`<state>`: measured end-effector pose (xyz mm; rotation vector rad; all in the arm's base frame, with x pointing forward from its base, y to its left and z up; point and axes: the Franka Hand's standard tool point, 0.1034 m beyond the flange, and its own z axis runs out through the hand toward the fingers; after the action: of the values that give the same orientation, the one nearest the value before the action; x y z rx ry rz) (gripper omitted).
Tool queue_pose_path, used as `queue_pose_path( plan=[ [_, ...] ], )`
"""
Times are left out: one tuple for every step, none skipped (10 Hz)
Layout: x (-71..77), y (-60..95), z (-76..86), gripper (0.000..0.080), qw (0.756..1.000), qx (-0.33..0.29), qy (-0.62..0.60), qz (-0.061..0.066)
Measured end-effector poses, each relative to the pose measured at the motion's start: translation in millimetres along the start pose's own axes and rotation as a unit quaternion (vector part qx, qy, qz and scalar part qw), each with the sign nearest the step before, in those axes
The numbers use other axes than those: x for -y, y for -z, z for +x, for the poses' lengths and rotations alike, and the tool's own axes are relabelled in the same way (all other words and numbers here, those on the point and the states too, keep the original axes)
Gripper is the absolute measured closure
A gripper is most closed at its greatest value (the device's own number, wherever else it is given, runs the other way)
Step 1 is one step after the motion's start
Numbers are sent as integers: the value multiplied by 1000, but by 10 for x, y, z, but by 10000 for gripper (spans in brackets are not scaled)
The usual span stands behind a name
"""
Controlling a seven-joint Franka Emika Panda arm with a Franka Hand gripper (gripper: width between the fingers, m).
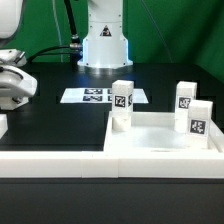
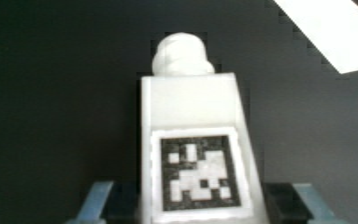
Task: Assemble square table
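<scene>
Filling most of the wrist view, a white table leg stands between the gripper's two blue-grey fingers, one on each side of its lower end. A black-and-white marker tag covers the leg's near face, and a rounded white tip caps its far end. The jaws are spread just to the leg's width and close on it, holding it over the black table. One corner of the marker board shows beyond.

From the exterior view, the square tabletop lies upside down on the black table, near the camera and toward the exterior view's right, its raised rim facing up. Three tagged white legs rise from it: one at the far corner toward the exterior view's left, one at the far corner toward the right, and one nearer the camera along the right side. Behind the top, the marker board lies flat before the robot's white base. At the exterior view's left edge, the white arm hangs low over the table; the gripper itself is partly out of that frame. A long white wall runs across the foreground.
</scene>
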<state>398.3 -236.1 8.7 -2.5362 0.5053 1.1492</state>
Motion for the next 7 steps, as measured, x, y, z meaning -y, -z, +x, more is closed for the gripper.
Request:
queue_pose_path(
  plan=[
    [0, 0, 0, 511, 1000, 0, 0, 0],
    [0, 0, 0, 511, 1000, 0, 0, 0],
    [0, 0, 0, 511, 1000, 0, 0, 0],
    [1, 0, 0, 511, 1000, 0, 0, 0],
    [90, 47, -2, 509, 1000, -1, -4, 0],
    [400, 217, -35, 509, 1000, -12, 1, -6],
    [720, 333, -85, 509, 1000, -20, -16, -12]
  ],
)
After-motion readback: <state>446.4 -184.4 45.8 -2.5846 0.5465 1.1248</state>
